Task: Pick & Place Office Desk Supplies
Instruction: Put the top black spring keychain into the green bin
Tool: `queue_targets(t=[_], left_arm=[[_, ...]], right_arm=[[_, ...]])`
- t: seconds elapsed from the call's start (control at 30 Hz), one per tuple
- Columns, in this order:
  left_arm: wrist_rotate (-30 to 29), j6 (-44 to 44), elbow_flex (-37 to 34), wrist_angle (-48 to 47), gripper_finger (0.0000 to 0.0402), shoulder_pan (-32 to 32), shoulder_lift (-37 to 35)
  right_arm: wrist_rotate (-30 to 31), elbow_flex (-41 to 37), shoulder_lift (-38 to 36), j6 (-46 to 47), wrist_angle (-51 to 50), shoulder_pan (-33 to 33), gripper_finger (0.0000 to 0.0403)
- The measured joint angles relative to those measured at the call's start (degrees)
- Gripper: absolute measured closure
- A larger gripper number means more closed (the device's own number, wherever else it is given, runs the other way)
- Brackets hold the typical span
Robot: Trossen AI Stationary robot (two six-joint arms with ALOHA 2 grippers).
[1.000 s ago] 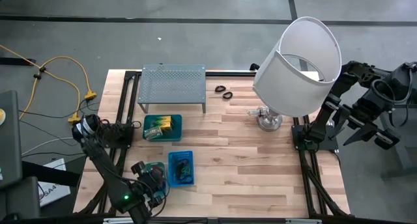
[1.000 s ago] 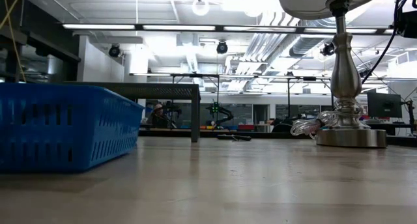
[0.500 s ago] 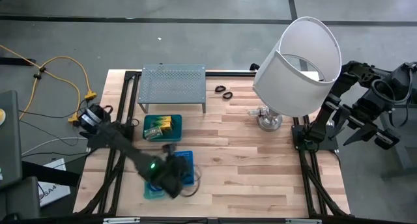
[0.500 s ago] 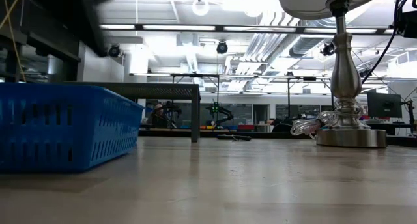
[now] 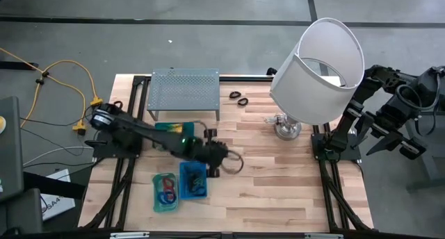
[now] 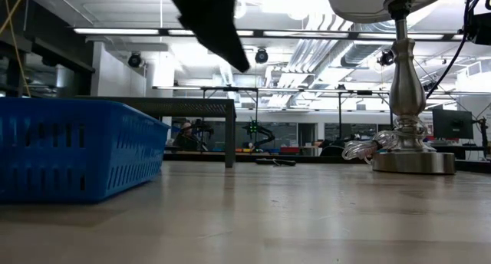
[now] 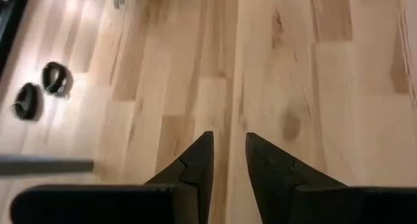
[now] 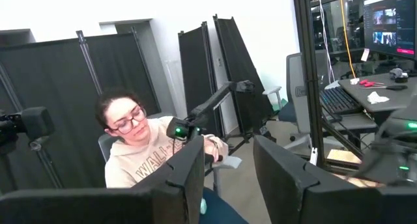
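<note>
Lying side by side near the rack (image 5: 184, 90), two black loops (image 5: 238, 97) form a short row running across the table (image 5: 278, 176). Left gripper (image 5: 221, 161) hovers mid-table, fingers (image 7: 195, 165) slightly apart, apparently empty. Right gripper (image 8: 225, 165) waits off-table, parted, empty. Loops look small, dark, oval.

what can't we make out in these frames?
- Blue tray contents: high view, too small, partly under the left tool.
- Two black loops: type unreadable, too small in high and left wrist views.
- Lamp shade: low view, cut off by top edge.
</note>
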Motion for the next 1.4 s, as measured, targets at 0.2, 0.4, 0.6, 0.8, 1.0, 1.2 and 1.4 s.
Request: queue_targets(t=[0.2,0.4,0.6,0.8,1.0,1.2,1.4], left_arm=[[8.58,5.97,0.07,3.22,0.0318,8.82,0.79],[15.61,10.16,0.00,5.43,0.0318,15.40,1.82],[16.38,14.62,0.04,10.77,0.0318,16.62,1.81],[16.14,19.50,0.04,15.57,0.0318,18.49,1.81],[17.30,23.57,0.12,20.80,0.0318,23.46,3.70],[19.42,25.97,1.26,22.07,0.0318,27.73,5.14],[20.23,27.93,7.48,22.20,0.0318,30.11,10.07]], right_arm=[[0.00,-0.02,0.00,0.01,-0.01,0.01,0.0283],[0.00,-0.02,0.00,0.01,-0.04,0.00,0.0283],[-0.01,-0.02,0.00,0.01,-0.02,0.00,0.0283],[-0.01,0.00,0.00,0.00,0.00,0.01,0.0283],[-0.01,0.00,0.00,0.01,0.02,0.02,0.0283],[0.01,-0.01,0.00,0.00,-0.04,0.00,0.0283],[-0.01,0.00,0.01,-0.01,0.00,0.01,0.0283]])
